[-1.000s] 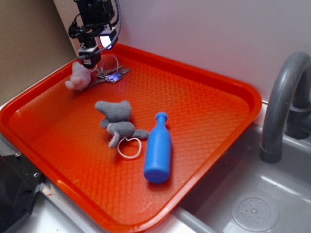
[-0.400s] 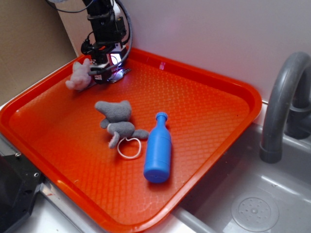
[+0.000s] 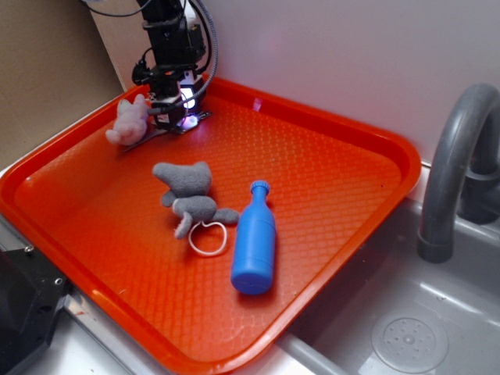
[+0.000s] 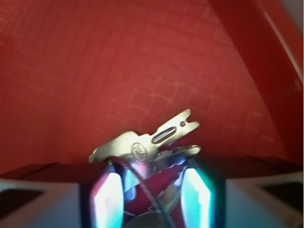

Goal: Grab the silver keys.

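Silver keys (image 4: 147,145), a small bunch of flat grey metal blades on a thin wire ring, lay in the far left corner of the orange plastic tray (image 3: 328,180), directly under the black pincer (image 3: 173,117). In the wrist view the pincer's two lit fingers (image 4: 108,194) stood narrowly apart on either side of the bunch, with key heads and the wire between them; whether they were already pressing on the metal I could not tell. Just left of the keys sat the small pink plush toy (image 3: 126,123). Nearer the tray's middle, well apart from the keys, lay the grey plush toy (image 3: 187,191) with its white ring (image 3: 208,237), and beside that the blue plastic bottle (image 3: 255,248). Such keys looked light, stiff and slippery, lying flat; gripping across the stacked heads seemed surest.
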`<action>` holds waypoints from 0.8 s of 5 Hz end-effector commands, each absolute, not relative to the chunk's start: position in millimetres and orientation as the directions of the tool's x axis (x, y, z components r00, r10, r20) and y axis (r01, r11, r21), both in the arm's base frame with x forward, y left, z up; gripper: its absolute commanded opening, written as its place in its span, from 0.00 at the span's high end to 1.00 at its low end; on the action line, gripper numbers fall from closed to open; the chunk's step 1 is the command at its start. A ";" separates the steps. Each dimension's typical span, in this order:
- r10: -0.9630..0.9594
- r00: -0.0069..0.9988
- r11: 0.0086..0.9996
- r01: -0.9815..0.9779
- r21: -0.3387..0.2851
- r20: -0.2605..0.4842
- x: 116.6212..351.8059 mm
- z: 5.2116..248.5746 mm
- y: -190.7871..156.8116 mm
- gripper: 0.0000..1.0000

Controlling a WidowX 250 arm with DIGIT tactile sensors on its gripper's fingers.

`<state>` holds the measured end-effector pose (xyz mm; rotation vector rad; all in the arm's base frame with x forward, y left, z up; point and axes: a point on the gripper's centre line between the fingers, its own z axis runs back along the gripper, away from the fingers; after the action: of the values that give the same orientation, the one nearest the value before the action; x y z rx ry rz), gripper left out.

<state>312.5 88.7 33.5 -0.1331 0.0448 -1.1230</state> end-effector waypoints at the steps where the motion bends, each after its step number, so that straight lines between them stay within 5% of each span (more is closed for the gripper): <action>1: -0.925 0.376 0.371 0.926 -0.068 0.063 327.7 56.4 82.8 1.00; 2: -0.925 0.374 0.369 0.926 -0.073 0.064 326.6 57.9 84.1 1.00; 3: -0.915 0.382 0.379 0.924 -0.044 0.127 313.2 92.8 88.3 1.00; 4: -0.897 0.349 0.377 0.925 0.056 0.270 273.2 141.9 83.8 1.00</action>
<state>267.2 81.7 127.9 -0.1813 -0.2362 -1.1531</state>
